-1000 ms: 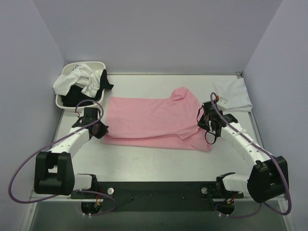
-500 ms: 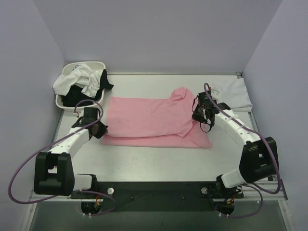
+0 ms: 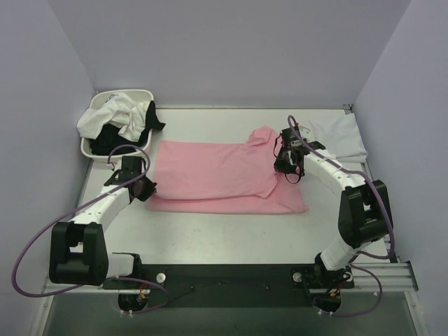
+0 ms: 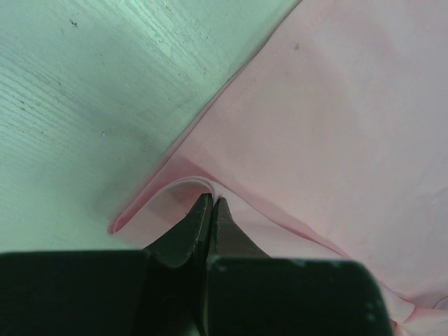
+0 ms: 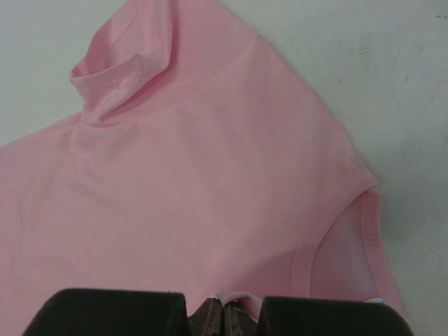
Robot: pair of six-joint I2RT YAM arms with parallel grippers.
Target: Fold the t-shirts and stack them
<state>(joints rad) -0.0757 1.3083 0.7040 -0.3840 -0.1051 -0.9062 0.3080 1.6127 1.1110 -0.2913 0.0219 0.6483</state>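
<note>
A light pink t-shirt (image 3: 217, 175) lies spread across the middle of the table, its near long edge folded over onto itself. My left gripper (image 3: 148, 189) (image 4: 212, 199) is shut on a raised fold of pink cloth at the shirt's left end. My right gripper (image 3: 284, 168) (image 5: 225, 305) is shut on a pinch of the pink t-shirt (image 5: 210, 161) beside the collar, with a sleeve (image 5: 115, 66) ahead of it. A folded white t-shirt (image 3: 340, 138) lies at the back right.
A white oval basin (image 3: 136, 92) at the back left holds a crumpled white shirt (image 3: 112, 115) and a black one (image 3: 148, 119). Purple-grey walls close in the table on three sides. Both arms' cables loop near the table's side edges.
My right gripper has moved back and to the left, carrying its pinch of pink cloth over the shirt. The right end now lies flatter. The left gripper has stayed put.
</note>
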